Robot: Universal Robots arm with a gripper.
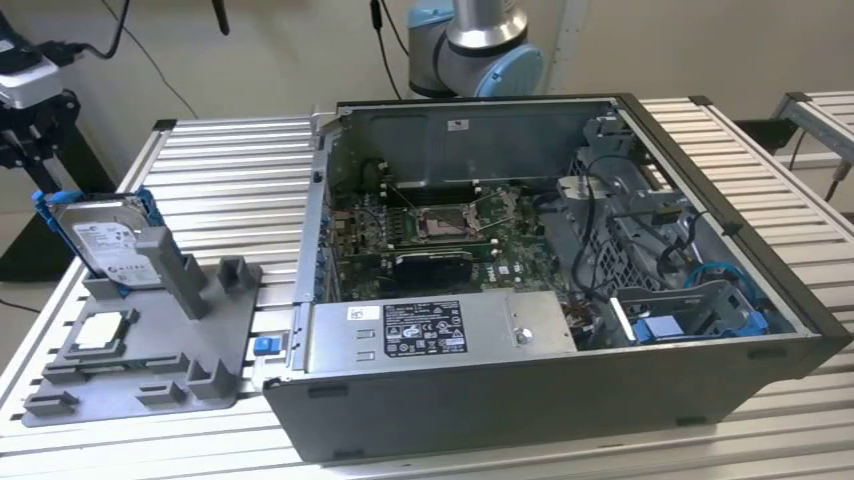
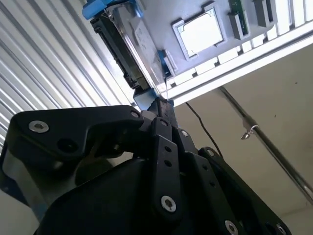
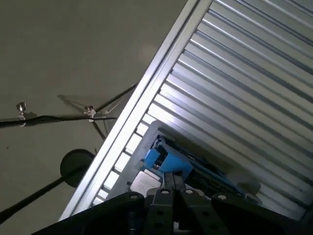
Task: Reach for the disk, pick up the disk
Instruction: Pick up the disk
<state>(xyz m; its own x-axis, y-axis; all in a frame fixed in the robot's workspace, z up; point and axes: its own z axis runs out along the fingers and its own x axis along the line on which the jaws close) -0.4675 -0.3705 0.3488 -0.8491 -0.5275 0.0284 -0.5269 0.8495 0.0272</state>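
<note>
Item: flat rectangular silver metal disk with blue plastic edge rails, standing upright on edge in a slot at the far corner of a grey moulded plastic holder, at the exterior view's left. A white printed label covers its face, the print too small to read. In both wrist views the disk lies at the tips of the black linkage gripper. The jaws are closed on the disk's blue edge. Beside the disk on the same holder lies a small square silver chip, flat in its recess. At centre is a large dark grey open computer case holding a green circuit board. It also holds a grey metal box with a black-and-white label, black cables and a blue plastic drive cage. A small white sticker sits on the case's back wall, illegible. Behind the case rises the silver and light-blue arm. The surface is a ribbed aluminium slatted tabletop. A second slatted bench stands at the exterior view's right. The room has a pale wall and a grey floor. The black gripper hangs at the exterior view's left.
</note>
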